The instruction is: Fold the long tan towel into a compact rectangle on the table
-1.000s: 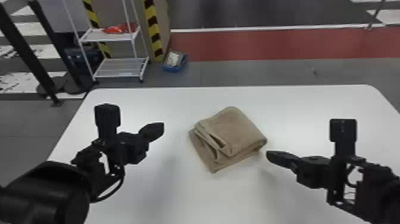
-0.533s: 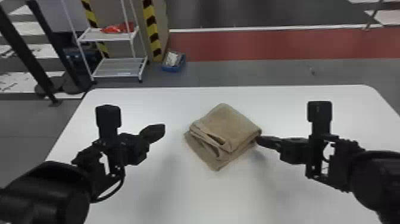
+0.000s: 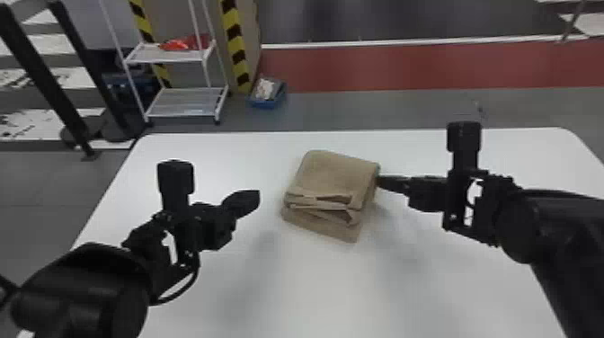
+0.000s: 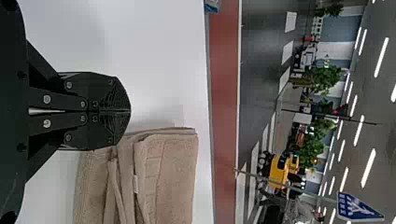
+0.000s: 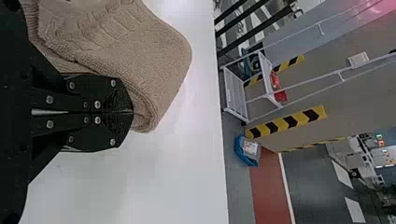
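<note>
Right gripper (image 3: 379, 181): jaws together, touching the towel (image 3: 332, 177) at its right edge
Left gripper (image 3: 255, 198): jaws together, left of towel, apart from it
Towel: folded in layers, near centre of frame, flat on white surface (image 3: 314, 292)
Rack (image 3: 186, 102): upper left of frame, beyond surface

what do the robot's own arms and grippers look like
The left arm and right arm are black with rounded housings and a blocky piece on each wrist. A thin black cable loops by the left wrist. The left gripper and right gripper have flat black fingers with silvery screw heads.
</note>
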